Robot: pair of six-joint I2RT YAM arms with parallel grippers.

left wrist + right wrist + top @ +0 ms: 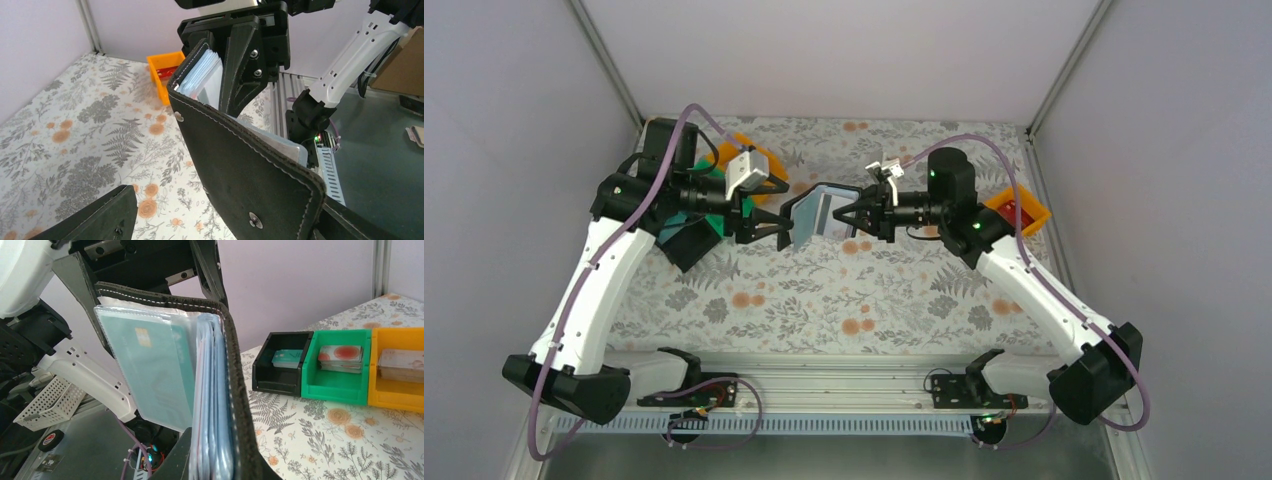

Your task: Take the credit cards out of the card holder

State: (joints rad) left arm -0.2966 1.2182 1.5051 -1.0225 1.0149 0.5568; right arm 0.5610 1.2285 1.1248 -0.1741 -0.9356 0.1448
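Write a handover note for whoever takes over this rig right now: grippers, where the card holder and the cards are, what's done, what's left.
Left gripper: open, fingers either side of one flap of the card holder, not clamping it.
Right gripper: shut on the holder's other half, holding it spread open above the table.
Credit cards: several sit in the holder's clear pockets, a teal one in front. Others lie in the black tray, green tray and orange tray.
Done: some cards are out and binned.
Left: pull the rest from the pockets.

left end effector (769, 228): spread wide | right end effector (849, 215): clamped | both raised
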